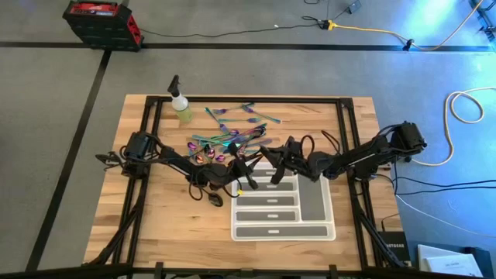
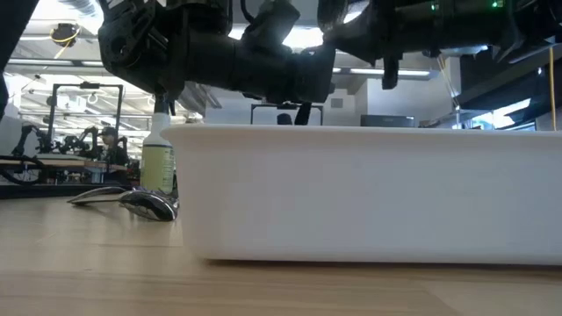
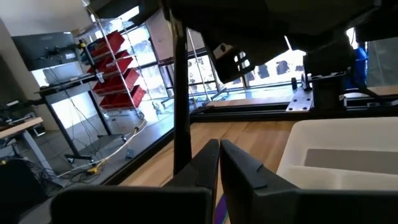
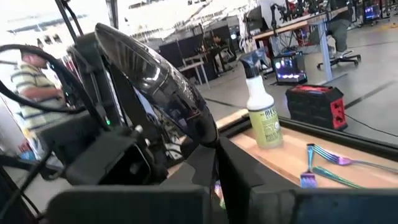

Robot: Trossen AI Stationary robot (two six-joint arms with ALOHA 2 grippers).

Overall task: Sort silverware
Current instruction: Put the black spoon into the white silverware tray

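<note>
High view: wooden table (image 1: 163,225), grey floor (image 1: 54,116).

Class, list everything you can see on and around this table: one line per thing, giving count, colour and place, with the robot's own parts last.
Silverware: many pieces, iridescent purple-green-blue, scattered on the table's far half between bottle and tray.
Spray bottle: one, yellow-green with dark trigger, far left of the table.
Compartment tray: one, white with grey floors, near right of centre.
Table: one, light wood, dark frame.
Case: one, red and black, on the floor beyond the table.
Left gripper: one, dark, shut, at the tray's left edge.
Right gripper: one, dark, shut, just beyond the tray's far end.
</note>
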